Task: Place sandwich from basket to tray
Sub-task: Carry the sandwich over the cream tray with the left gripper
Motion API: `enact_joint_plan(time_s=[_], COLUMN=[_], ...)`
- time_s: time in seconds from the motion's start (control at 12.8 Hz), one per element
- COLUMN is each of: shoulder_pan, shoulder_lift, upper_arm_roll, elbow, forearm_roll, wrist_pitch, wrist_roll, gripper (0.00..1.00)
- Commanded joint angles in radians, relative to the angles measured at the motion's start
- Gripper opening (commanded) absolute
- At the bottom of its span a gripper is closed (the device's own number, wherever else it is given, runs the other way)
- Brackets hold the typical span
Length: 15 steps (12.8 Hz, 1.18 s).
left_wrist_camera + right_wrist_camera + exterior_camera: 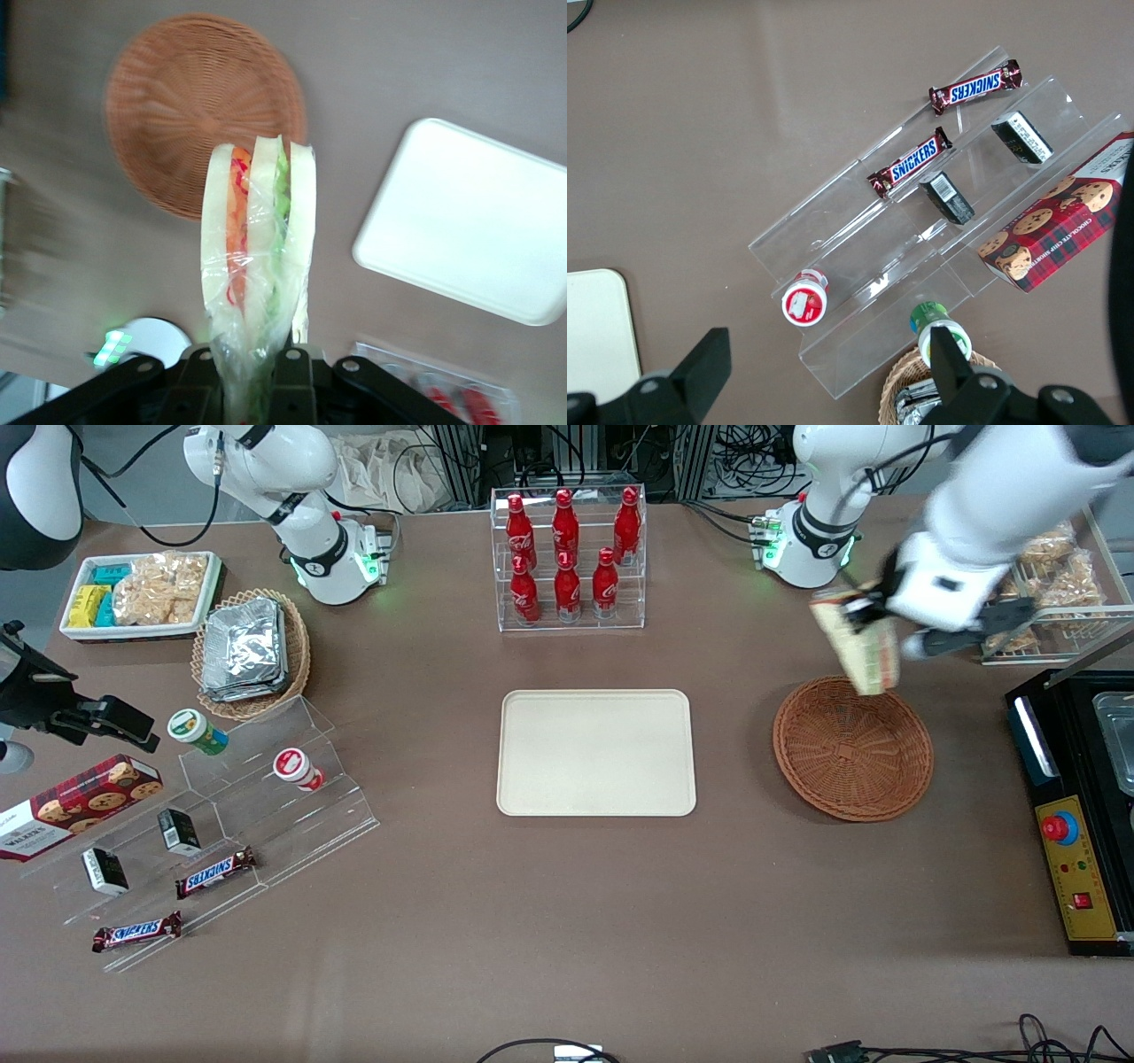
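My left gripper (pixel 873 624) is shut on the sandwich (pixel 861 648), a wrapped wedge of white bread with green and red filling. It holds the wedge in the air, above the edge of the basket (pixel 852 747) farthest from the front camera. In the wrist view the sandwich (pixel 258 248) sticks out from between the black fingers (pixel 297 381), with the round reddish-brown wicker basket (pixel 177 97) lying empty below. The cream tray (pixel 595 752) lies flat at the table's middle, beside the basket, with nothing on it; its pale surface (pixel 469 221) also shows in the wrist view.
A clear rack of red bottles (pixel 567 558) stands farther from the front camera than the tray. A wire rack of snack packets (pixel 1059 593) and a black control box (pixel 1076 815) sit at the working arm's end. Clear steps with snacks (pixel 221 824) and an oval foil-packet basket (pixel 251 651) lie toward the parked arm's end.
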Motion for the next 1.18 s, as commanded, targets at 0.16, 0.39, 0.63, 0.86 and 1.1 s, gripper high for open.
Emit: enact_joint_plan(time_s=[0.16,0.39,0.63,0.86,1.1], shoulder_pan=[-0.020,-0.029,-0.060,-0.057,-0.051], shoulder_lift=[0.368,0.467,0.497,0.517,0.621], upper_arm_roll=[-0.285,-0.365,-0.370,-0.370,-0.368], elbow=[0.274,0.213,0.051,-0.130,-0.177], forearm_roll=[0.094,0.193,0.271,0.378,0.548], wrist_pitch=[0.001,0.078,0.263,0.521,0.646], wrist_roll=[-0.293,-0.287,-0.267,-0.247,-0.244], gripper=[0.00,0.00,0.00,0.00,0.00])
